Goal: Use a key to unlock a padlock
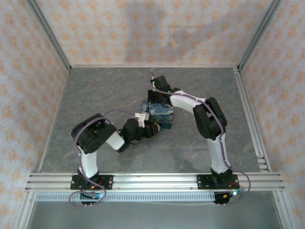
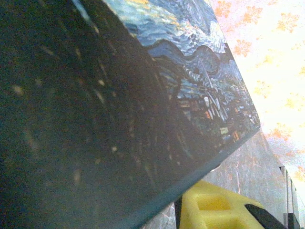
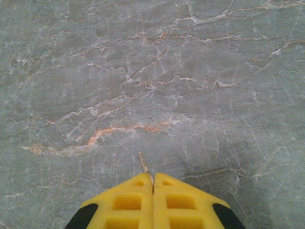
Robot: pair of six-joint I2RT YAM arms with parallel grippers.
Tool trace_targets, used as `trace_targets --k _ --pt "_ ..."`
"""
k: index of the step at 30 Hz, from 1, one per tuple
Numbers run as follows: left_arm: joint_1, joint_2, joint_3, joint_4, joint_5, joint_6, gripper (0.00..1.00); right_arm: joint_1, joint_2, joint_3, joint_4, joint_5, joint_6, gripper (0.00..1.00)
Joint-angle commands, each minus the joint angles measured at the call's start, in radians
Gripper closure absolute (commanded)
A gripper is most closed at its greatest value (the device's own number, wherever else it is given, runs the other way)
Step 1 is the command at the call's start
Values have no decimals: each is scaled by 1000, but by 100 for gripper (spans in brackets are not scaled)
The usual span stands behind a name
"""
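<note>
Yellow right claw (image 3: pixel 153 183) clenched above veined marble (image 3: pixel 143 71); left claw (image 1: pixel 155 127) beside painted tin (image 1: pixel 163 117), grip unclear.

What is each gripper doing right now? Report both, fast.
Left gripper: cannot tell; close against the tin box, jaws unclear.
Right gripper: jaws shut; thin sliver at their tips, unidentifiable.

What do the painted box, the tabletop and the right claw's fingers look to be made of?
Painted box: probably metal or hard board, with a printed starry-night picture, slight sheen, crisp straight edge.
Tabletop: grey-green marble look, veined, matte; could be laminate.
Right claw fingers: yellow moulded plastic, matte, with recessed pockets.
</note>
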Motion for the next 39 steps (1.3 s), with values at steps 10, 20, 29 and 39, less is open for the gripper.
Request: trace_targets --k 10,20,29,39 --pt "-16 115 59 22 14 -9 40 13 -2 -22 -63 -4 9 100" --pt "-38 184 90 80 27 -28 46 13 -3 -22 -65 0 7 100" --pt "-45 149 35 51 -88 -33 40 12 -9 -29 -66 4 4 100" --pt "-57 222 99 102 -75 -83 44 12 -25 -40 -68 8 2 100"
